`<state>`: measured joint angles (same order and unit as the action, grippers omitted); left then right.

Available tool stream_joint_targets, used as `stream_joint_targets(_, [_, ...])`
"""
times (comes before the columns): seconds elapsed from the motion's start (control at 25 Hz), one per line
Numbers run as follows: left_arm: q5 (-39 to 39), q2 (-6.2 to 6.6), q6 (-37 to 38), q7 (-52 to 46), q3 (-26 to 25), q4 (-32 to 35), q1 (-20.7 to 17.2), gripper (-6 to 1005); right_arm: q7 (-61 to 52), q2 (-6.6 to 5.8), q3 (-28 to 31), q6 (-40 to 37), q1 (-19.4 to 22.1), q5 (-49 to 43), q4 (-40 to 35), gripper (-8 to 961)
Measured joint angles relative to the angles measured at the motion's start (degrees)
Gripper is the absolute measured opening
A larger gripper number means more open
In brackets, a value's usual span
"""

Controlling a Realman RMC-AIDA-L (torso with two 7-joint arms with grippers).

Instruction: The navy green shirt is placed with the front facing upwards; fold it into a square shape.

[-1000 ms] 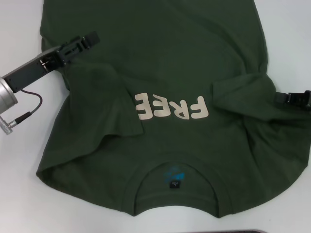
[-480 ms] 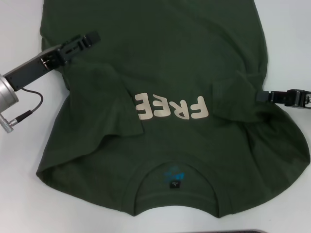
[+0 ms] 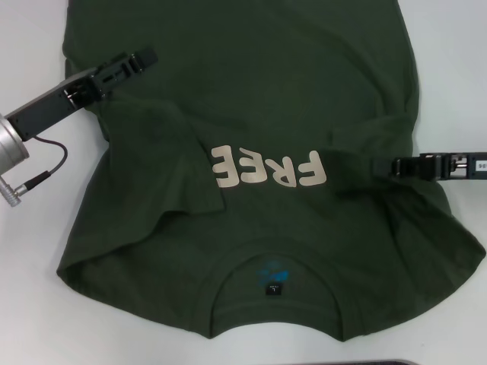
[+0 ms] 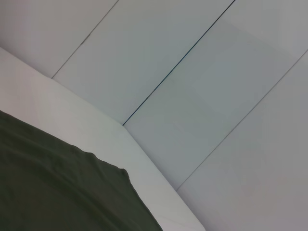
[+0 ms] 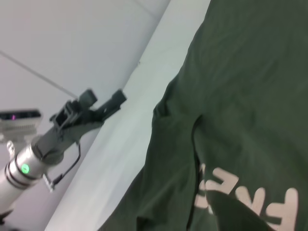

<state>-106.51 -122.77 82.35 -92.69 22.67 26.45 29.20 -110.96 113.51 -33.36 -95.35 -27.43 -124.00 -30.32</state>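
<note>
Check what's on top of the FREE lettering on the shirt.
The shirt's left sleeve flap lies folded beside the second E, hiding none of the lettering. The right sleeve fold stops beside the F. Anything under the folds is hidden.

One navy green shirt (image 3: pixel 266 99), one table (image 3: pixel 30 304), two grippers: left (image 3: pixel 144 56), right (image 3: pixel 384 165).

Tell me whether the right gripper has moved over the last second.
Yes. The right gripper has slid inward over the navy green shirt, toward the FREE lettering, which stayed put. The left gripper has not shifted.
</note>
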Motion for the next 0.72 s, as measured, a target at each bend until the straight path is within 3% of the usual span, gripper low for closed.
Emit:
stream_joint_targets(0.44, [0.07,0.00,0.01,-0.04,0.00,0.00,0.40,846,-1.16,0.45,-7.39,-0.16,-1.42,-0.10,0.00,13])
stream_joint_targets(0.72, [0.03,0.00,0.01,-0.04,0.00,0.00,0.56,846,-1.88,0.34,-8.59,0.11,-0.98,-0.19,0.16,15])
